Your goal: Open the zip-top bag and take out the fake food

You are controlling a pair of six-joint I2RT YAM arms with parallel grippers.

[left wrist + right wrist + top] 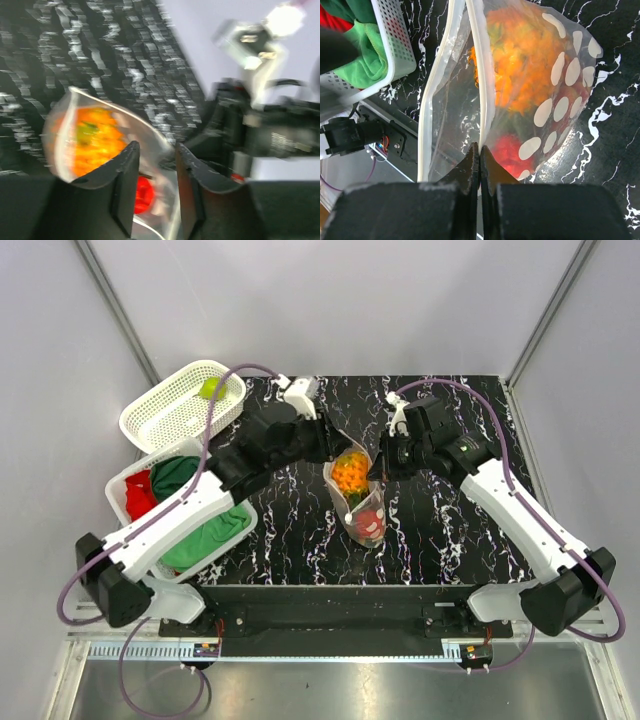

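Right end effector (479, 149) sits at the bottom of the right wrist view, clenched on one white zip strip of the zip-top bag (560, 100). Left end effector (156, 148) is open over the bag's mouth. That view is blurred, but a clear gap shows between its fingers, so it is judged released and grasping nothing.

**Location.** The bag is at the middle of the black marbled worktop (450, 530), between the two end effectors. Its two zip strips already stand apart. An orange bumpy piece (520, 55) and a red fruit (507, 150) are inside.

**Handling.**
- The film is thin, floppy and probably slick, so a pinch on it alone is likely to slip or crumple.
- The zip strips are the stiffest part. Take hold there, one lip per end effector, and pull the lips apart.
- The toy pieces look light and rigid. They may roll once the mouth widens, and the orange piece looks a tight fit for the mouth.

**Surroundings.**
- A white basket (165, 410) stands at the far left corner, with a yellow-green piece (210, 388) in it.
- A second basket (243, 518), nearer on the left, holds a green cloth (175, 475) and a red cloth (140, 495). The left arm reaches over it.
- Nothing lies between the bag and the end effectors. The main hazard is that the two end effectors work close together.
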